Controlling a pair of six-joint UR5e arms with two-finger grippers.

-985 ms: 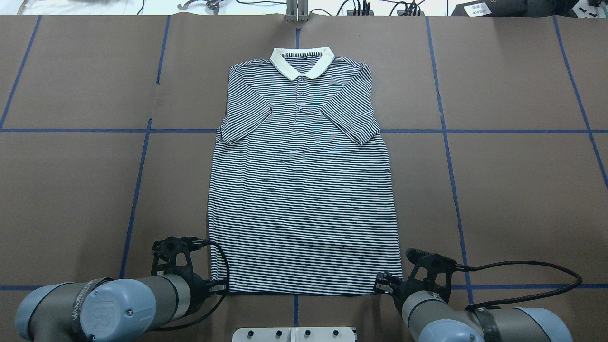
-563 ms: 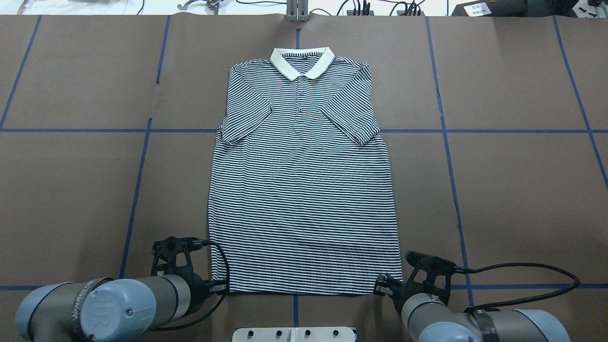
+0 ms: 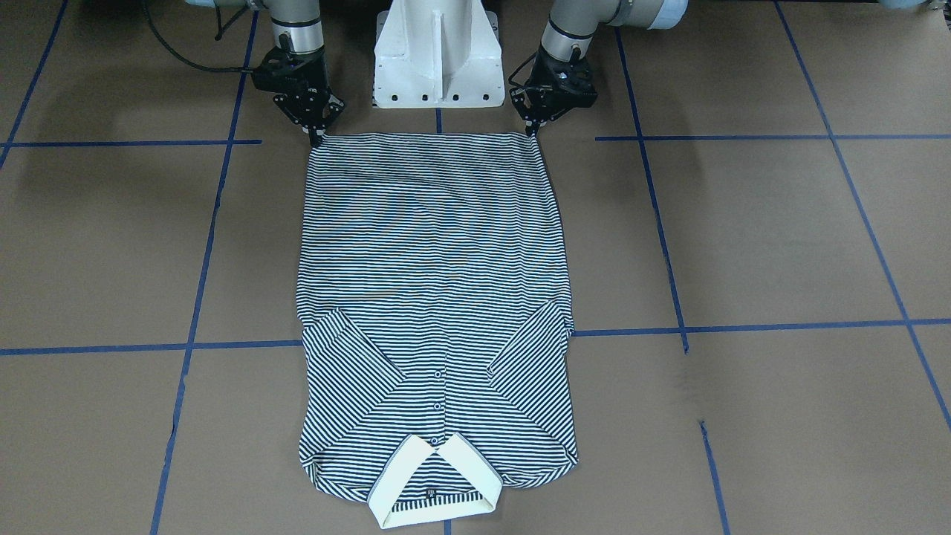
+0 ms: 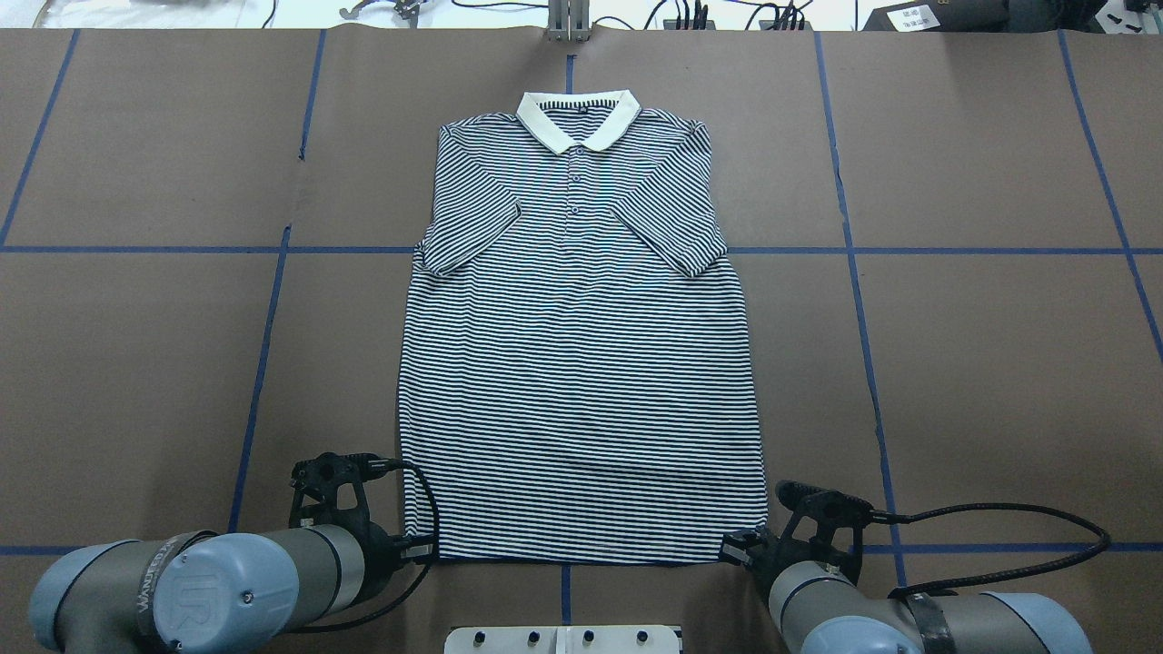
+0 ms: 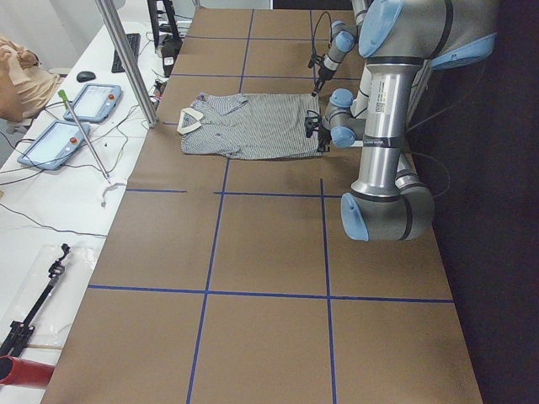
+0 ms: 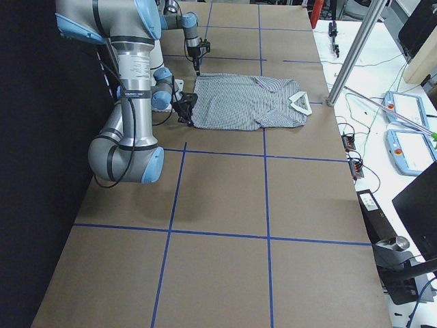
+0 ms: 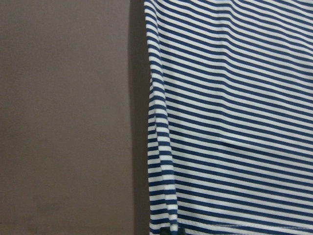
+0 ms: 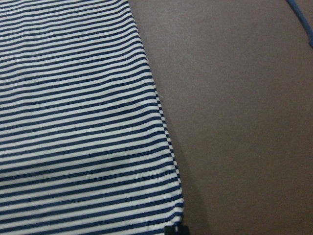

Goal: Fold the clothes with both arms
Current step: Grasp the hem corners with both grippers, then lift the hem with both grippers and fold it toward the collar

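The striped polo shirt [image 4: 581,363] lies flat on the table, sleeves folded in over the chest, cream collar [image 4: 579,118] at the far end. My left gripper [image 4: 420,548] is at the hem's left corner, fingers drawn together on the cloth; it also shows in the front view [image 3: 532,131]. My right gripper [image 4: 736,548] is at the hem's right corner, fingers pinched on it, and also shows in the front view [image 3: 316,138]. The left wrist view shows the shirt's side edge [image 7: 156,147]. The right wrist view shows the hem corner [image 8: 171,205].
Brown table cover [image 4: 981,363] with blue tape lines [image 4: 263,363] around the shirt. The white pedestal base [image 3: 437,52] stands between the arms, just behind the hem. A metal post [image 4: 568,18] and cables sit at the far edge. Tablets lie on a side bench [image 5: 76,118].
My right gripper has lowered slightly and closed at the hem's right corner. The left arm and the shirt have not moved.
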